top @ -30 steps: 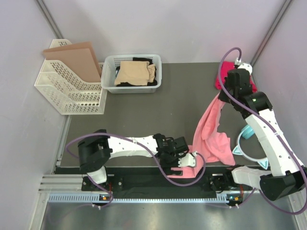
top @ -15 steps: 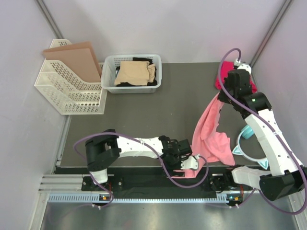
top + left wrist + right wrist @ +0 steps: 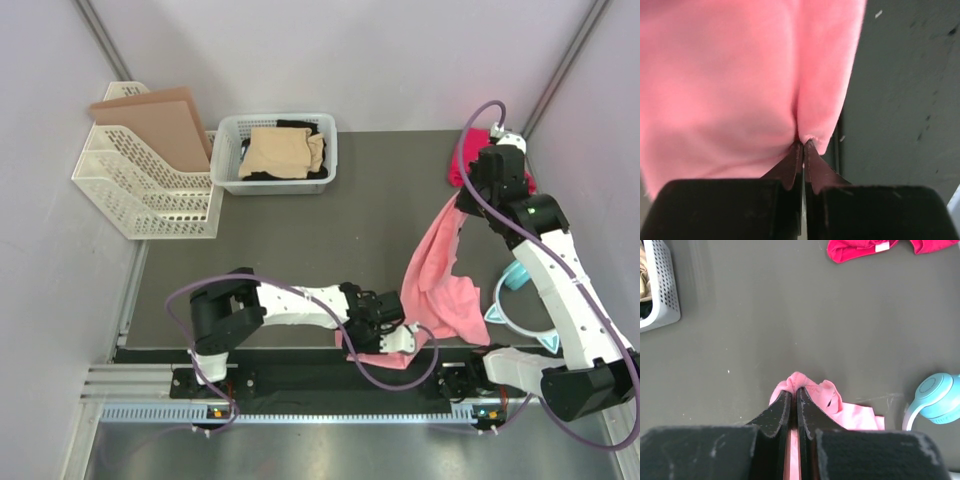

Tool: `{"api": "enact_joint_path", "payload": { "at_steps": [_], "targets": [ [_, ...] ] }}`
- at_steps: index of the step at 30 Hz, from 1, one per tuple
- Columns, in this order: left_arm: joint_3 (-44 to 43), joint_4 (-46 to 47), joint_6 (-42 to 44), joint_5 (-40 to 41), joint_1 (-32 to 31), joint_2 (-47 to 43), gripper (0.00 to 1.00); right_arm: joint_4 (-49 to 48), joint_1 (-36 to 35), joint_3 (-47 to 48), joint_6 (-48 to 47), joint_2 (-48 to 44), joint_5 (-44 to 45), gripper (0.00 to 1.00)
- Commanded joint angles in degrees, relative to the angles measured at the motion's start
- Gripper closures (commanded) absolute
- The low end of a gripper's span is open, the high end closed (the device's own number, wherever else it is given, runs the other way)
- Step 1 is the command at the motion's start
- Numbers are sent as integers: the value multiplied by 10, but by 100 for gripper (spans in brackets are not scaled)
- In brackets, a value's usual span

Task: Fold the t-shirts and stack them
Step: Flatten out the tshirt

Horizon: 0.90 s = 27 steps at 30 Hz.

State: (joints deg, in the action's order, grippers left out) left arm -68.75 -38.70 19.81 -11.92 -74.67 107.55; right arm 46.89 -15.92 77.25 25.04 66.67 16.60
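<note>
The salmon pink t-shirt (image 3: 437,285) hangs stretched between both arms at the table's right. My right gripper (image 3: 462,203) holds its upper end raised, jaws shut on a pinch of pink cloth (image 3: 799,381). My left gripper (image 3: 408,332) is at the near edge, shut on the shirt's lower corner (image 3: 810,142); pink cloth fills the left wrist view. A magenta-red t-shirt (image 3: 458,172) lies at the back right, mostly behind the right arm, also seen as the red t-shirt (image 3: 865,249) in the right wrist view. Tan and black t-shirts (image 3: 283,152) lie in the white basket (image 3: 226,170).
A teal cat-ear headband (image 3: 512,300) lies by the right arm, seen as the headband (image 3: 935,402) in the right wrist view. A white file rack (image 3: 140,190) with brown card stands at the back left. The table's near edge runs under the left gripper.
My left arm reached further right along the near edge and its gripper closed from open onto the pink shirt's lower corner. The right arm held still.
</note>
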Motion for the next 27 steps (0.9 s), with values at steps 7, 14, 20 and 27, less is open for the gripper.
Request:
{"api": "enact_joint_path", "payload": {
  "at_steps": [7, 14, 20, 27],
  "targets": [
    [-68, -132, 65, 98, 229, -220, 100, 0, 10, 58, -20, -25, -45, 100],
    [-128, -240, 63, 98, 301, -341, 100, 34, 10, 63, -31, -61, -102, 100],
    [-210, -362, 86, 74, 320, -413, 100, 104, 9, 89, -36, -145, -163, 100],
    [-338, -477, 86, 156, 320, -473, 100, 205, 9, 195, -23, -222, -242, 100]
  ]
}}
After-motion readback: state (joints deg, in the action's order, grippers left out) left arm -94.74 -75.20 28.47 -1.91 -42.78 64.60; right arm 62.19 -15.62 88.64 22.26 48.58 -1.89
